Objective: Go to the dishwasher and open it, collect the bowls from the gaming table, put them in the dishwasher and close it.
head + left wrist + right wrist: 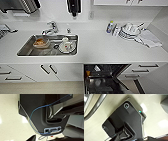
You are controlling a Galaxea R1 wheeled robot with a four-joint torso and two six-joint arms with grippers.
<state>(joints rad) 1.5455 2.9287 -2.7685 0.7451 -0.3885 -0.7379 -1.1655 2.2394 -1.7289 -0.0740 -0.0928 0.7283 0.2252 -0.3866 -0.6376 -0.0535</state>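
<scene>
The dishwasher (106, 78) stands open under the white counter (100, 50), its dark racks exposed, with white cabinet doors (47, 71) beside it. In the counter, a steel sink (27, 50) holds dishes below a tap (51, 27); a dish rack (128, 31) and a cloth (150, 38) lie farther along. Whether either tool is spread or pressed together cannot be told, so nothing can be placed relative to them.

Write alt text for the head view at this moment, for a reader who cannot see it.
Looking down on a white kitchen counter, the dishwasher below it stands open, its dark interior showing. A steel sink on the left holds dishes under a tap; more dishes and a cloth sit at the right.
</scene>
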